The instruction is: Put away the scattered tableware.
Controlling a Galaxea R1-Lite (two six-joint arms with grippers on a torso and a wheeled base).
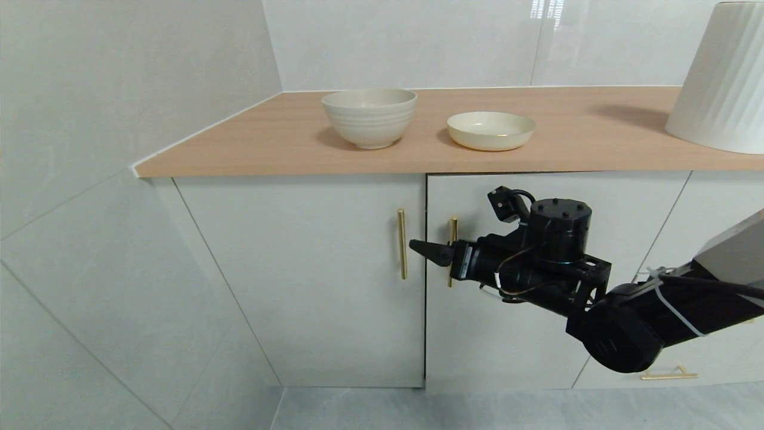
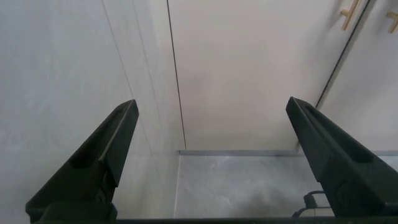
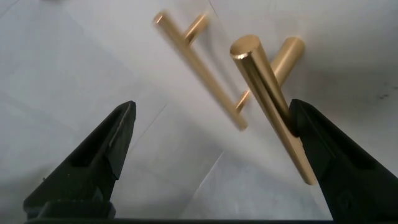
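**Operator:** Where is the tableware?

**Spotter:** You have both pieces on the wooden table [image 1: 286,149], above the cabinet [image 1: 310,286]. The deep ribbed bowl [image 1: 369,116] stands upright toward the left. The shallow cream dish [image 1: 490,129] sits near it on the right, and the two do not touch. Farther right, at the edge of your head view, stands a tall white ribbed object [image 1: 725,77] (I cannot tell what it is).

**Operator:** And my right arm?

**Spotter:** Your right gripper [image 1: 427,251] is in front of the slightly open cabinet, well below the table edge. It lies across the right door's gold handle [image 1: 453,230], with its tip near the left door's handle [image 1: 402,243]. In your right wrist view the jaws are spread wide and hold nothing. One gold bar [image 3: 273,106] runs between them, close against one finger [image 3: 336,162], but you cannot tell from here whether they touch.

**Operator:** The left one?

**Spotter:** Your left gripper [image 2: 211,143] hangs low, facing the foot of the cabinet and the grey floor [image 2: 249,180]. Its jaws are wide apart with nothing in them.
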